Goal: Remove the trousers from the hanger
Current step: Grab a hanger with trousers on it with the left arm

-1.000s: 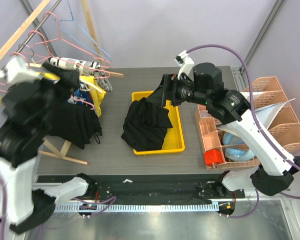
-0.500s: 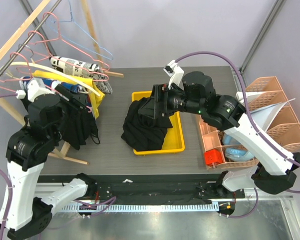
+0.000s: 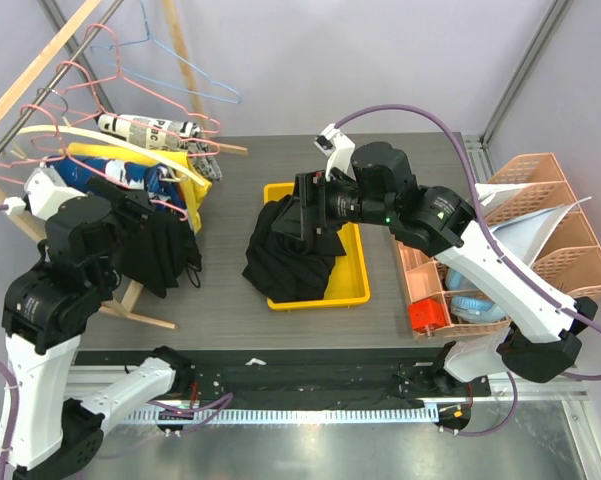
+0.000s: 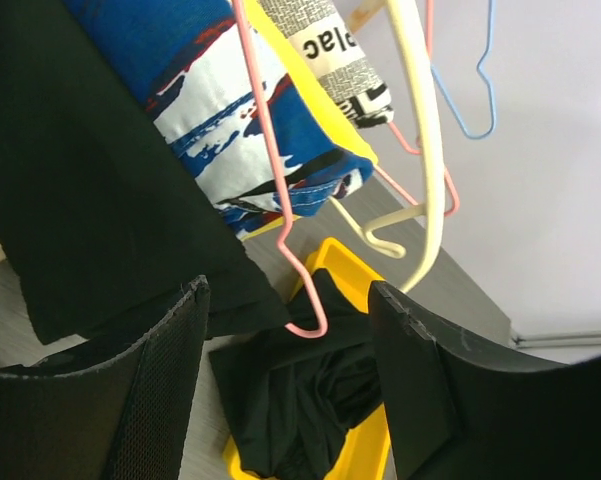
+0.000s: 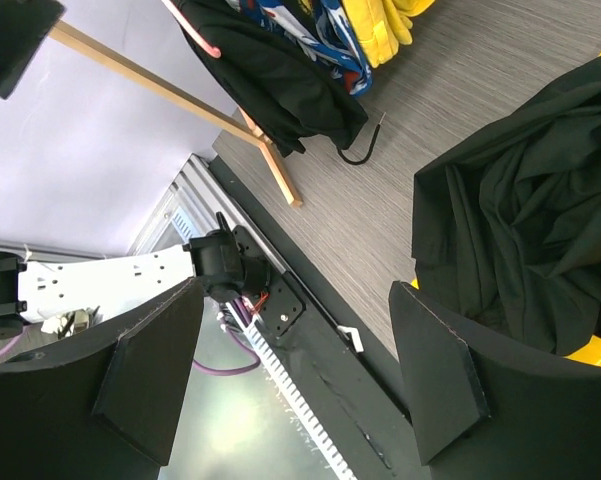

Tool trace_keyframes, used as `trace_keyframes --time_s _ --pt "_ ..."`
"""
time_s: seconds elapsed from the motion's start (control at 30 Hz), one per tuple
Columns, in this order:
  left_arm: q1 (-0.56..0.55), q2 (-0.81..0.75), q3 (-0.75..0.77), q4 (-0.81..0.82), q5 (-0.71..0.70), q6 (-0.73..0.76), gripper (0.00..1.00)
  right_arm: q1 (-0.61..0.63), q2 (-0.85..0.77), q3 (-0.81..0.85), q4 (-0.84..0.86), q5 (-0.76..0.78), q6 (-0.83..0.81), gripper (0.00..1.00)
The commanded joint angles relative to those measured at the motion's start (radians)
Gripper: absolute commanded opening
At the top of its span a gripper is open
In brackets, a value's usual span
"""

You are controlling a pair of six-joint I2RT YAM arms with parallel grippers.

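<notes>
Black trousers (image 3: 160,255) hang over a pink wire hanger (image 3: 170,205) on the wooden rack at the left. In the left wrist view the trousers (image 4: 90,200) fill the left side and the pink hanger (image 4: 270,170) runs down to a hook between my fingers. My left gripper (image 3: 132,198) (image 4: 290,400) is open and empty, close to the hanging clothes. My right gripper (image 3: 302,208) (image 5: 295,380) is open and empty, above a second black garment (image 3: 295,250) heaped in the yellow tray (image 3: 352,290). The right wrist view shows the hanging trousers (image 5: 270,70) from afar.
A blue patterned garment (image 4: 210,110), a yellow garment (image 3: 195,180) and a print-patterned roll (image 3: 150,128) also hang on the rack. Empty pink and blue hangers (image 3: 130,60) hang above. Orange baskets (image 3: 540,200) and a red object (image 3: 430,317) stand at the right. The rack's wooden foot (image 3: 130,312) lies on the table.
My left arm has drawn down and back from the rack top to beside the hanging clothes. My right gripper has moved left over the black garment in the tray.
</notes>
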Motion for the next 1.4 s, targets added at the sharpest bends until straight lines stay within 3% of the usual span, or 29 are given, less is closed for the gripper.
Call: trace_keyframes --time_s 0.0,0.13,0.37,0.6,0.8,0.93,1.07,1.3,1.37 --pt "0.008 0.027 -0.014 0.059 -0.056 -0.001 0.66 0.001 -0.004 0.007 0.032 -0.022 -0.018 0.81" --pt "0.062 0.03 -0.075 0.133 -0.003 0.022 0.7 0.003 -0.001 0.01 0.041 -0.032 -0.014 0.8" --pt "0.362 0.05 -0.17 0.272 0.252 0.068 0.69 0.001 -0.014 0.005 0.04 -0.033 -0.027 0.81" --pt "0.441 0.056 -0.188 0.338 0.318 0.055 0.63 0.001 -0.011 -0.004 0.04 -0.027 -0.03 0.8" --pt "0.492 0.05 -0.204 0.369 0.335 0.044 0.41 0.001 -0.009 -0.001 0.042 -0.021 -0.04 0.81" --pt "0.512 0.058 -0.213 0.378 0.341 0.041 0.38 0.0 -0.007 -0.007 0.042 -0.021 -0.041 0.8" --pt "0.521 0.035 -0.247 0.467 0.343 0.067 0.3 0.001 -0.003 -0.009 0.04 -0.024 -0.047 0.8" --pt "0.521 -0.082 -0.349 0.624 0.303 0.177 0.0 0.001 0.035 0.037 0.04 -0.047 -0.056 0.81" --pt "0.521 -0.108 -0.369 0.668 0.309 0.205 0.0 0.001 0.054 0.053 0.041 -0.056 -0.05 0.8"
